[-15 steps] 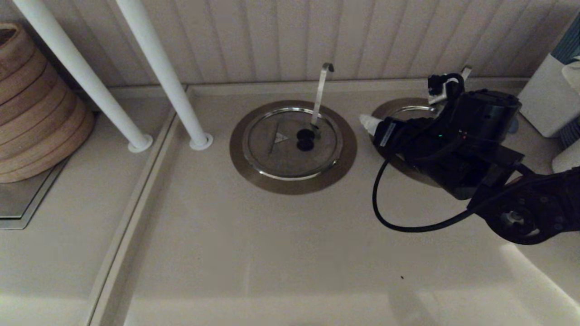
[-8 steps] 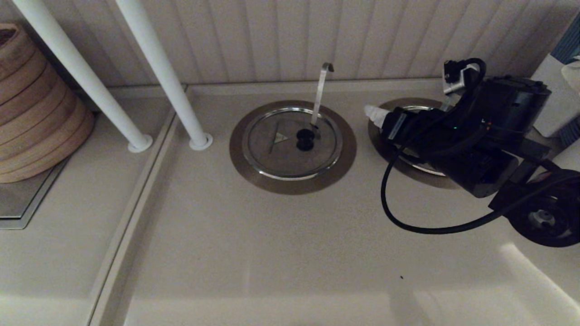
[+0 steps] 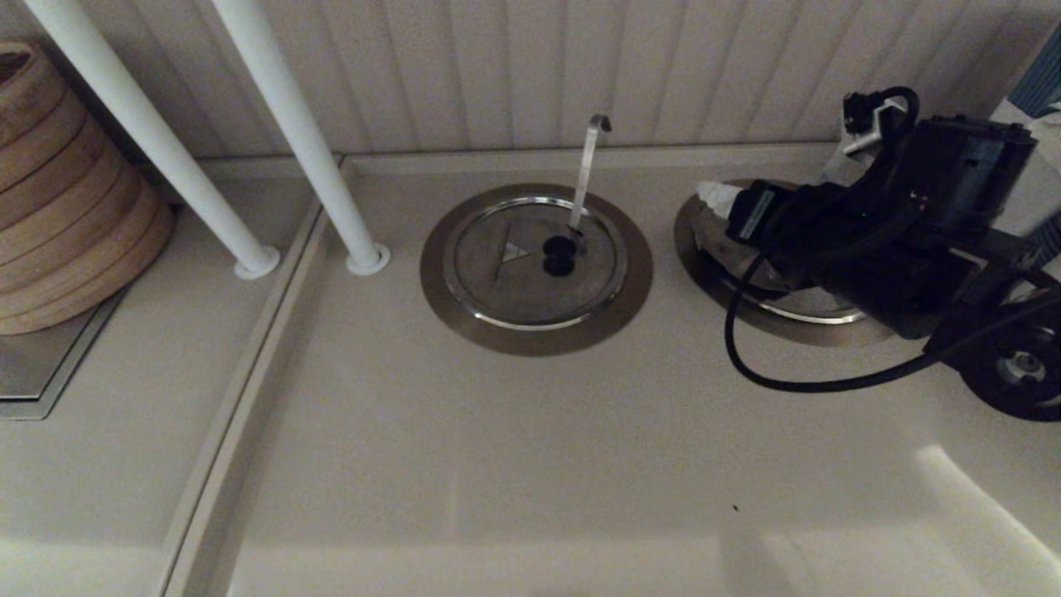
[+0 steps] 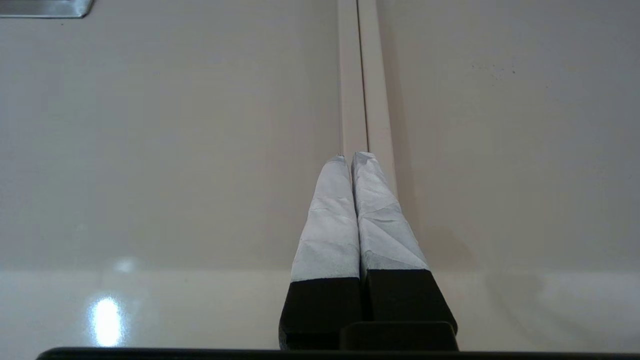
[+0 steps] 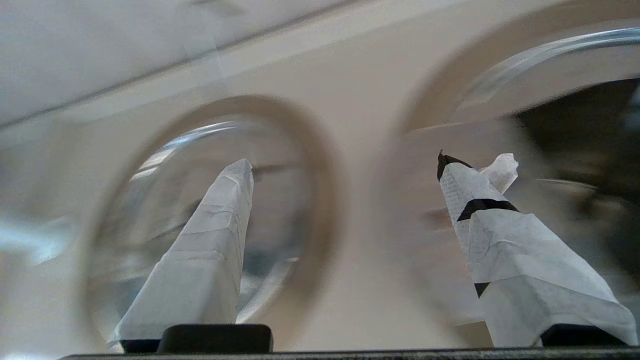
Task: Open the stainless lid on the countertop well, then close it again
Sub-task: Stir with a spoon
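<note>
The stainless lid stands open at the right-hand countertop well, mostly covered by my right arm; only its shiny front rim and a strip of its face show. My right gripper hovers over the well's left part, open and holding nothing. In the right wrist view the gripper spans the bare counter between the two wells, with the lid's rim beyond its one finger. The knob, patch and utensil handle are hidden. My left gripper is shut and empty over bare counter, outside the head view.
A similar lidded well with a hook-tipped handle sits mid-counter. Two white poles stand at back left beside stacked bamboo steamers. A white box stands at back right. A black cable loops below the arm.
My right arm has swung right and toward the back wall, so more of the right well's ring and the lid's front rim now show. The lid can now be seen standing open.
</note>
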### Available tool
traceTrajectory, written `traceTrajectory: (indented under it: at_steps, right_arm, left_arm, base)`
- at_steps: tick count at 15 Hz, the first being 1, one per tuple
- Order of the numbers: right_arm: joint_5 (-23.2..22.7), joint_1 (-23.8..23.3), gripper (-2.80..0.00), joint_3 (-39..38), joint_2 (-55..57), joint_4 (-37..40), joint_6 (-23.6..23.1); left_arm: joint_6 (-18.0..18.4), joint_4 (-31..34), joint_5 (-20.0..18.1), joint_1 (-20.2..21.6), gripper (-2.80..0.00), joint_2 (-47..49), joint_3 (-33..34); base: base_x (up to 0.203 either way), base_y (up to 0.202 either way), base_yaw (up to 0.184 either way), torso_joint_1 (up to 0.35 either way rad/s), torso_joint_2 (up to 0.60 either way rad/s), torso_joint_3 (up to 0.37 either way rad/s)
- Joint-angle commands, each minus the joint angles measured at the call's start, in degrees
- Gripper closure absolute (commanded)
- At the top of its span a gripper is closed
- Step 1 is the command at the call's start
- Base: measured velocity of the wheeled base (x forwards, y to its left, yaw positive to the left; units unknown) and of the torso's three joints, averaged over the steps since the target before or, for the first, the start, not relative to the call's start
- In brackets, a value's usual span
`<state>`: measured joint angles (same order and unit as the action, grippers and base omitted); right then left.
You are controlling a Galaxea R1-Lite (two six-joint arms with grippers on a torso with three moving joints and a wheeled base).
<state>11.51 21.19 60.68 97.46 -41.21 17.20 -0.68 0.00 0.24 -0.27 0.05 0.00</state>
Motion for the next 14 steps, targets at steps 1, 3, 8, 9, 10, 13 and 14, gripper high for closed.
traceTrajectory:
  at_steps: [1, 3, 8, 9, 10, 13, 14]
  right_arm:
    - [0.0, -4.6, -2.8, 3.2, 1.1, 2.9, 0.0]
    - [-0.2, -8.6, -2.8, 6.4, 3.0, 5.3, -0.2]
    - [-2.0, -16.0, -2.8, 15.8, 7.4, 11.2, -2.0]
    - [-2.2, -17.1, -2.8, 19.4, 9.5, 12.5, -2.5]
    - [-2.3, -18.1, -2.8, 23.9, 12.2, 14.2, -2.9]
    - [-2.5, -20.4, -2.8, 38.3, 21.8, 21.1, -3.9]
    - [-2.5, -21.2, -2.8, 44.2, 25.1, 23.2, -4.8]
  left_arm:
    - [0.0, 0.0, 0.0, 0.0, 0.0, 0.0, 0.0]
    - [0.0, 0.0, 0.0, 0.0, 0.0, 0.0, 0.0]
    - [0.0, 0.0, 0.0, 0.0, 0.0, 0.0, 0.0]
    - [0.0, 0.0, 0.0, 0.0, 0.0, 0.0, 0.0]
    - [0.0, 0.0, 0.0, 0.0, 0.0, 0.0, 0.0]
    - [0.0, 0.0, 0.0, 0.0, 0.0, 0.0, 0.0]
    - [0.0, 0.0, 0.0, 0.0, 0.0, 0.0, 0.0]
  base:
    - [0.0, 0.0, 0.0, 0.0, 0.0, 0.0]
    - [0.0, 0.0, 0.0, 0.0, 0.0, 0.0]
    - [0.0, 0.0, 0.0, 0.0, 0.0, 0.0]
    - [0.0, 0.0, 0.0, 0.0, 0.0, 0.0]
    - [0.0, 0.0, 0.0, 0.0, 0.0, 0.0]
    - [0.0, 0.0, 0.0, 0.0, 0.0, 0.0]
    - [0.0, 0.0, 0.0, 0.0, 0.0, 0.0]
